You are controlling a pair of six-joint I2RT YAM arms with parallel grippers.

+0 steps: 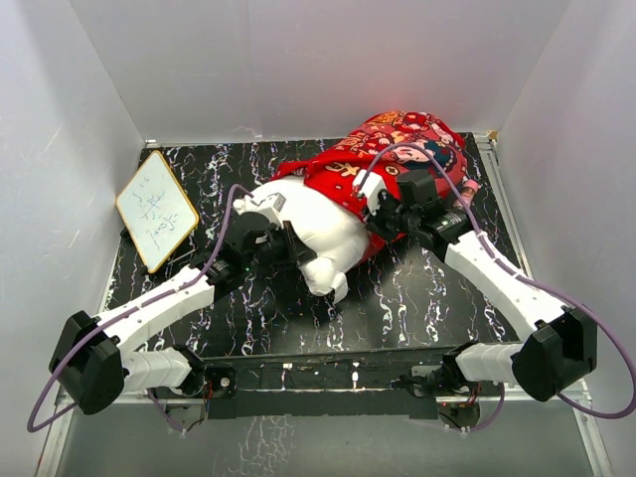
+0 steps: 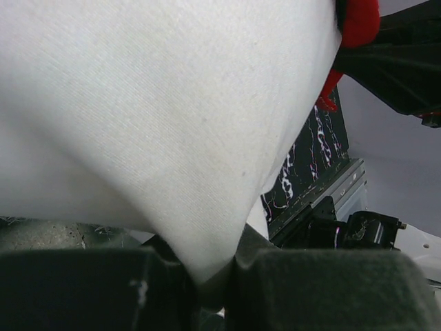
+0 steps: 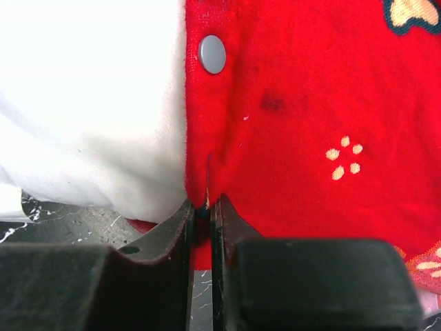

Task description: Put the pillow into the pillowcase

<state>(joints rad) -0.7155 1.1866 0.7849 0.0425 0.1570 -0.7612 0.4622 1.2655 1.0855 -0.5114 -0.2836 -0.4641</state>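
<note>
My right gripper (image 3: 203,210) is clamped on the thin hem of the pillowcase (image 3: 310,103), just below a snap button (image 3: 212,54); my left gripper (image 2: 207,276) is pinched shut on a fold of the pillow (image 2: 138,103). The pillow's far end is inside the red case, its near end bare and held up off the table. Both holds look shallow: if I pull the hem too hard, cloth may slip free, or the pillow may bunch at the mouth and jam.

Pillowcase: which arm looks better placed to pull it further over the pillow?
Right, probably: the right claw is shut on the pillowcase hem below the snap button; the left claw pinches only the pillow.
</note>
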